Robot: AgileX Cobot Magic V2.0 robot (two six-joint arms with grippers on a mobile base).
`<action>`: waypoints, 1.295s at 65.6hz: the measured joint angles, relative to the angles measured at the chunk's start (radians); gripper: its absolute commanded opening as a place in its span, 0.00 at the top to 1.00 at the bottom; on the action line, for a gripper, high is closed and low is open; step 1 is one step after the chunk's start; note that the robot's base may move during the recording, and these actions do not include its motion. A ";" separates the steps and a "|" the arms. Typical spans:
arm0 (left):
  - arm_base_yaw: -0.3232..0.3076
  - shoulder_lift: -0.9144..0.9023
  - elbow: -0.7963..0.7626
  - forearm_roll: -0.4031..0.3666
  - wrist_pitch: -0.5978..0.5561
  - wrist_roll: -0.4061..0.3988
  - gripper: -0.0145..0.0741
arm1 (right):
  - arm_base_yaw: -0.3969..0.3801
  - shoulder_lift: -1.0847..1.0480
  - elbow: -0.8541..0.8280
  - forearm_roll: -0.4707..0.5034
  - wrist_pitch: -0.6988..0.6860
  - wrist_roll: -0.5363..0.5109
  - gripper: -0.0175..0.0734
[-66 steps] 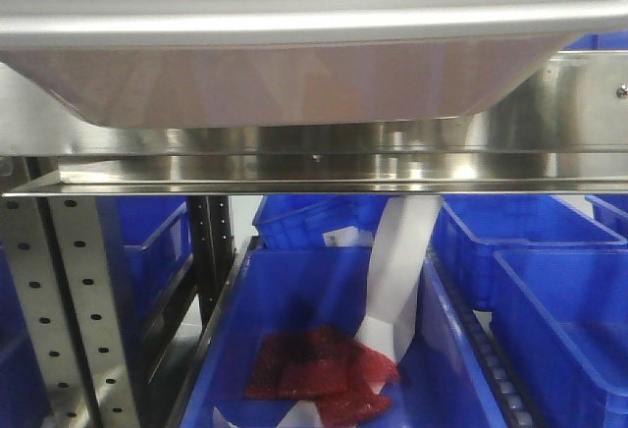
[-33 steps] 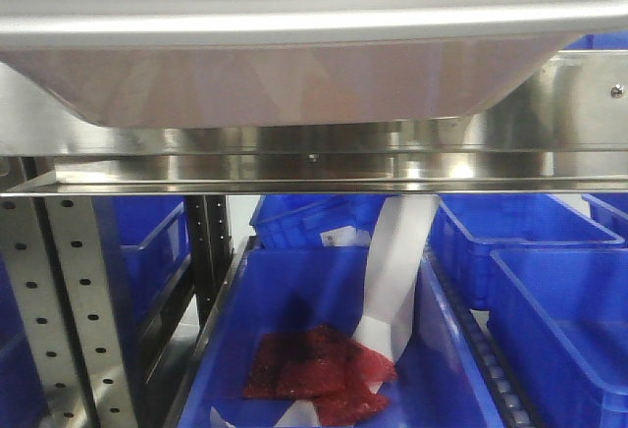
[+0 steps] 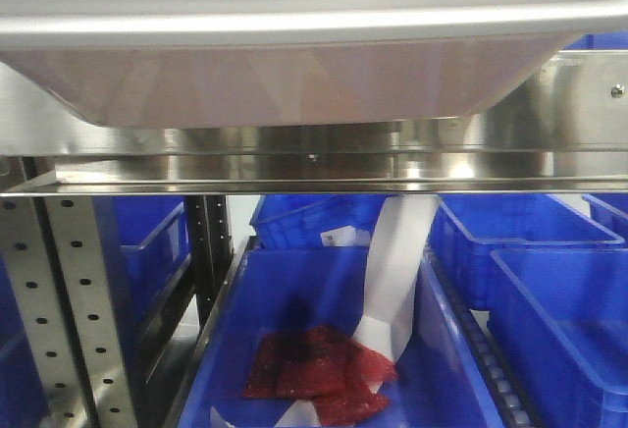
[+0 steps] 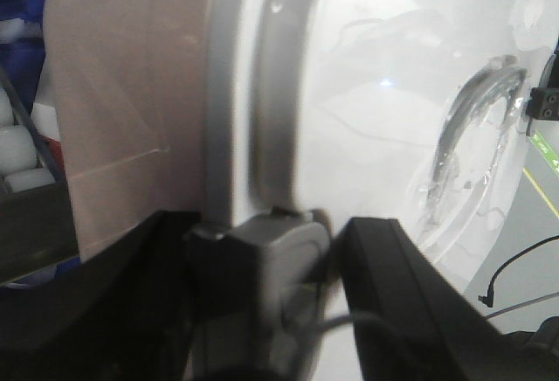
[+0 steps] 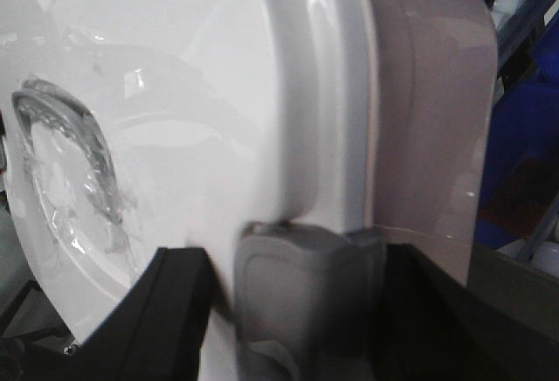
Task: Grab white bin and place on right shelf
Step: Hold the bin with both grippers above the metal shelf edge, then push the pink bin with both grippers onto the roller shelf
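The left gripper (image 4: 262, 245) is clenched on the bin's (image 3: 294, 84) lidded rim, and the right gripper (image 5: 306, 263) grips the opposite rim the same way. Between them the bin hangs level across the top of the front view, its base in front of the shelf (image 3: 294, 171). Whether it touches the steel cannot be told. The step in hand looks like the placing itself. The next move likely calls for both arms to carry the bin past the shelf's front edge together, lower it flat, then let go. The bin's walls are cloudy, and no contents can be made out. Below the shelf, the left crate (image 3: 152, 251) shows only its side. The middle crate (image 3: 294, 300) holds a red mesh bag (image 3: 314, 369) and a white strip (image 3: 397, 271). The right crates (image 3: 559, 320) show only blue plastic.
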 measured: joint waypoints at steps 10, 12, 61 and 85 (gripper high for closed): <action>0.000 0.000 0.000 -0.010 -0.018 0.000 0.62 | 0.000 0.000 0.000 0.033 -0.009 0.000 0.40; 0.000 0.000 0.000 -0.016 -0.023 0.000 0.62 | -0.002 0.000 0.000 0.044 -0.014 0.000 0.40; -0.031 0.321 -0.243 -0.241 -0.150 0.006 0.62 | -0.008 0.181 -0.122 0.307 -0.151 0.069 0.40; -0.129 0.473 -0.321 -0.276 -0.308 0.016 0.62 | -0.008 0.303 -0.179 0.315 -0.221 0.071 0.40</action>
